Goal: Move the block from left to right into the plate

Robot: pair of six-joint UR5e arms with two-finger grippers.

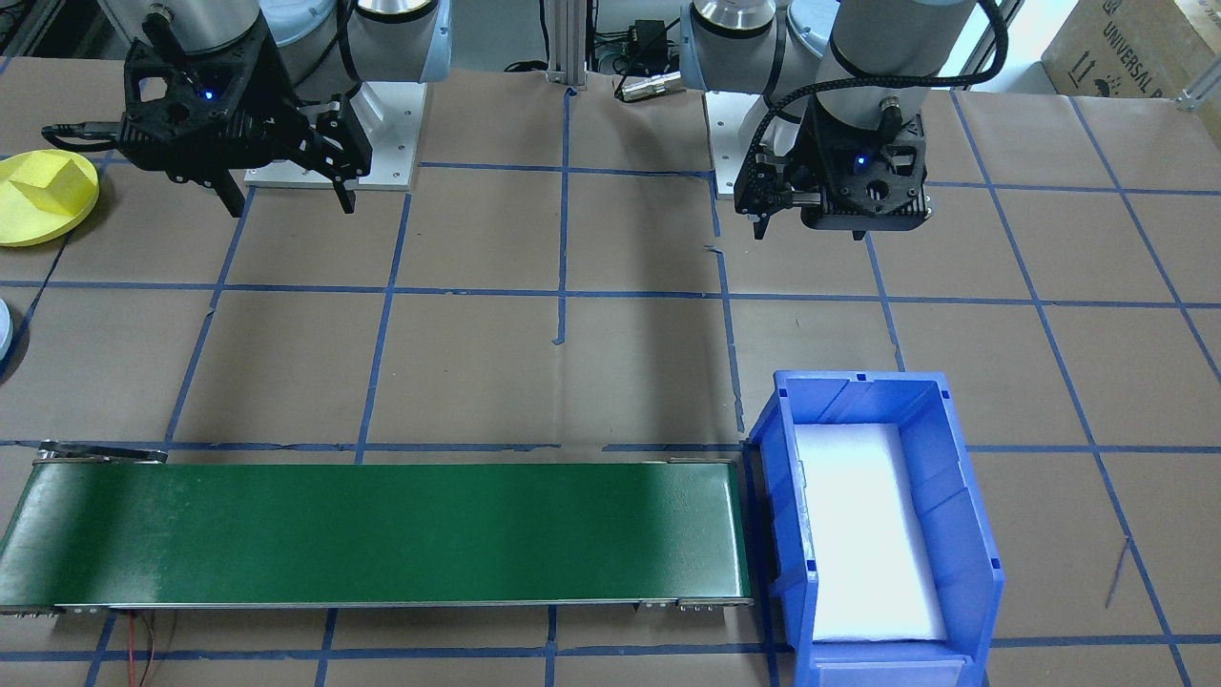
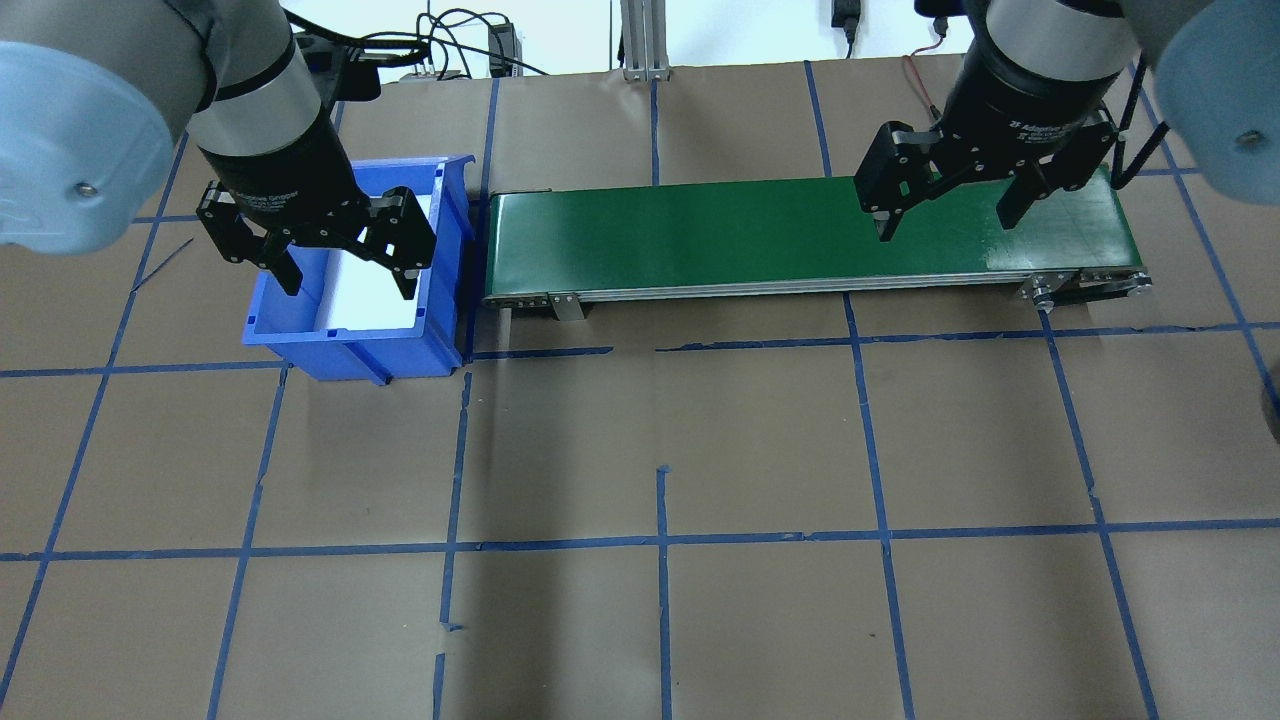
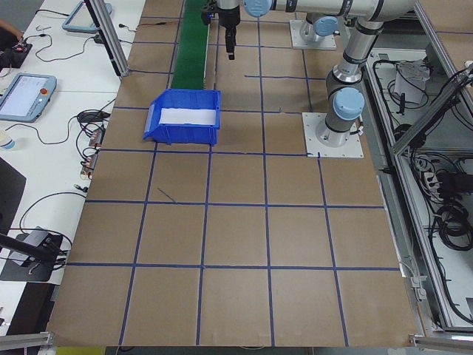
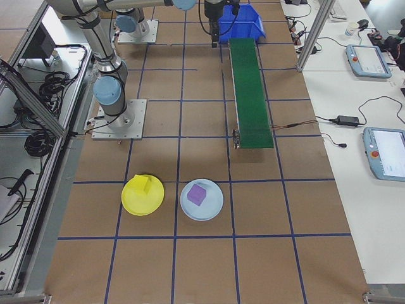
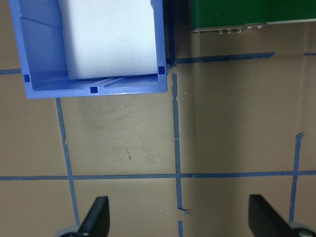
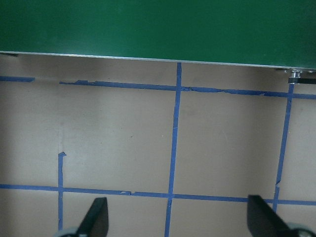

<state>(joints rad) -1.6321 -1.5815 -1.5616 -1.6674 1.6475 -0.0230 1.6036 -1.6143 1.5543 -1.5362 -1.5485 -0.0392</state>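
Left gripper (image 2: 349, 287): hovering wide open, carrying nothing, hanging over bare table on the robot's side of the blue bin (image 2: 350, 355). Right gripper (image 2: 945, 228): also hovering wide open and empty, on the robot's side of the green conveyor (image 2: 700, 235), toward its right-hand end. Seeing nothing on the belt, and nothing in the bin except a white foam liner (image 1: 858, 534). Seeing the yellow plate (image 4: 136, 201) well apart from both grippers, out past the conveyor's end on the robot's right, already carrying a yellow block (image 4: 146, 184); reading that as the task's block delivered, or close to it. Sitting just beside it: a light blue plate (image 4: 212, 209) with a purple cube (image 4: 197, 194). Flagging risks from here: reaching again with no block showing anywhere on the left side, so closing on air or on the liner and dragging it out of the bin; descending with jaws this wide next to the bin wall and clipping it, or shoving the bin against the conveyor; sweeping the right arm toward the plates and knocking the yellow block off or nudging the plate, judging a light foam block to be resting loose inside a shallow rim; mixing up the two plates, given how near they are lying. Not judging block seating precisely: looking tilted in the front-facing view, too small to confirm.
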